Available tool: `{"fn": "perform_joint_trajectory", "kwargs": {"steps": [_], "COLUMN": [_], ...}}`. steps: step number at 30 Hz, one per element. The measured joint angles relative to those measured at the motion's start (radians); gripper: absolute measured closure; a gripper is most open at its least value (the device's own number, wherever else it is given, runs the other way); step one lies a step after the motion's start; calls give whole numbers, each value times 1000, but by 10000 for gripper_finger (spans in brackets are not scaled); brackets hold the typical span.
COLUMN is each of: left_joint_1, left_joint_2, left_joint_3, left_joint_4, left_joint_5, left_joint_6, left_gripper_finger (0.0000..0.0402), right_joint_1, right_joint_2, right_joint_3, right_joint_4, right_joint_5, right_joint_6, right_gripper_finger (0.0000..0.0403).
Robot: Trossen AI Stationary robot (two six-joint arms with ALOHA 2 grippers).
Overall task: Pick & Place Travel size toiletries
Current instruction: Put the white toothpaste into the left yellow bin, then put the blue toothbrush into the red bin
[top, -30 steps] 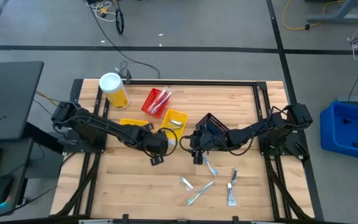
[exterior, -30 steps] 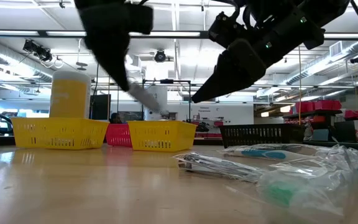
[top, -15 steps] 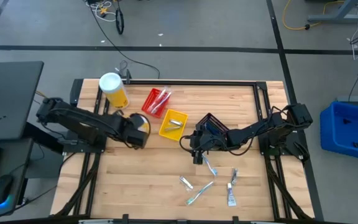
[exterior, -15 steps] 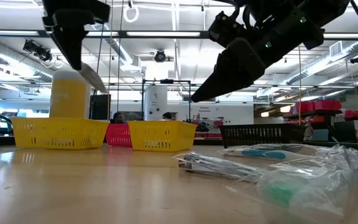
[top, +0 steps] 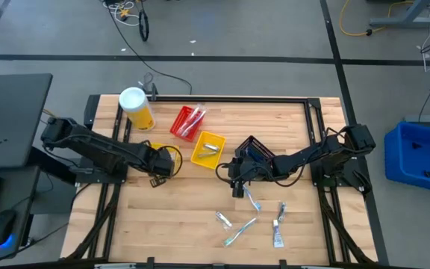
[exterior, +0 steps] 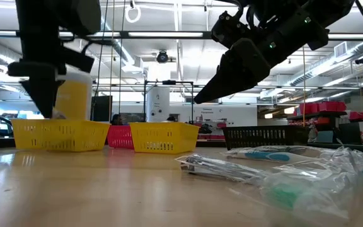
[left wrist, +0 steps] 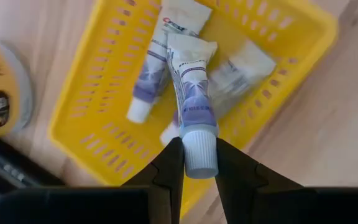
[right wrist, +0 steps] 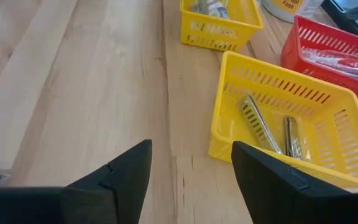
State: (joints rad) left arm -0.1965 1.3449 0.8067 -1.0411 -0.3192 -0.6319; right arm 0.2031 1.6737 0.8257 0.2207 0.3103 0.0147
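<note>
the left tool (left wrist: pixel 194 163) is clamped on a white toothpaste tube (left wrist: pixel 191 99) by its cap end, hanging over the yellow bin (top: pixel 162 149) at centre left of the high view. two more tubes already lie in that bin (left wrist: pixel 185 74).

the tube sits above the bin's inside, near its middle, so a release here should drop it into the bin. the risk, as i judge it: a grip this close to the cap may let the tube swing or slide.

the right tool (top: pixel 235 187) hangs spread and empty at centre frame, above the loose toiletries (top: pixel 248 220) lying at lower centre right.

other containers: a second yellow bin (right wrist: pixel 291 127) holds two slim silvery items, razors by the look; a red bin (top: pixel 187 122) holds wrapped pieces, likely toothbrushes; a black bin (top: pixel 256 152) whose contents cannot be told. a yellow canister (top: pixel 136 107) stands at upper left.
</note>
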Motion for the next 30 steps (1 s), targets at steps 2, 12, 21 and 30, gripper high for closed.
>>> {"fn": "perform_joint_trajectory", "kwargs": {"steps": [2,12,21,30], "left_joint_1": [15,62,67,64], "left_joint_2": [0,0,0,0], "left_joint_3": [-34,-78,-78,-26], "left_joint_4": [42,62,63,58], "left_joint_5": [-8,-43,-70,-58], "left_joint_6": [53,143,127,132], "left_gripper_finger": [318,301,241,221], "right_joint_1": [0,0,0,44], "right_joint_2": [0,0,0,-13], "right_joint_3": [0,0,0,0], "right_joint_4": [0,0,0,-94], "right_joint_5": [0,-1,-32,-85], "right_joint_6": [0,23,64,111], "right_gripper_finger": [169,148,149,182]}}
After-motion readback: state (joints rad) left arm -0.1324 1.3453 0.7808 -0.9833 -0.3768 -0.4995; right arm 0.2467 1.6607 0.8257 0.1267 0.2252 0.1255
